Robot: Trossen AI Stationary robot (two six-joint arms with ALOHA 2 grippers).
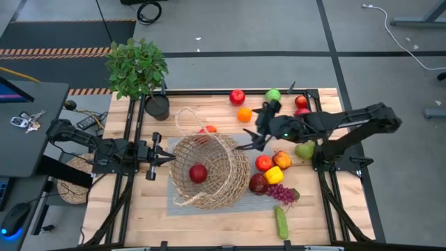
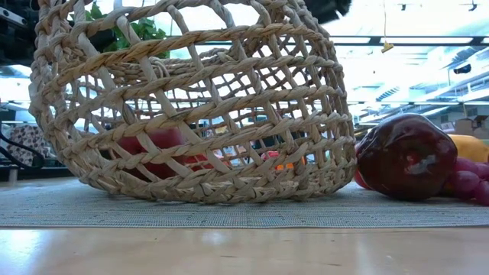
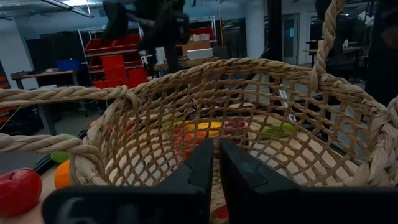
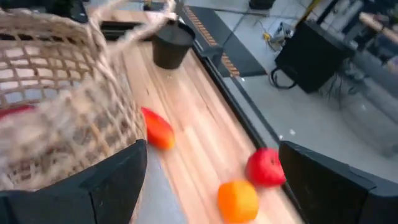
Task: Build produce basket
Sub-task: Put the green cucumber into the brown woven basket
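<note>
The tan wicker basket lies tipped on a grey mat, its opening up and toward the left, with a red apple inside. It fills the low view. My left gripper is at its left rim with its fingers together. My right gripper is open and empty just off the basket's right side, wide apart in its wrist view. A red apple, a yellow piece, a dark apple, grapes, a pear and a cucumber lie to the right. My left gripper is shut at the basket's left rim, coming level from the table's left. In the wrist view the fingers stand against the woven wall and hide the place of contact. The basket stays tipped, its lower side on the mat.
A red apple, a green apple, an orange and another red apple lie at the far side. An orange-red piece sits behind the basket. A potted plant stands far left, and a flat woven disc lies off the left edge.
</note>
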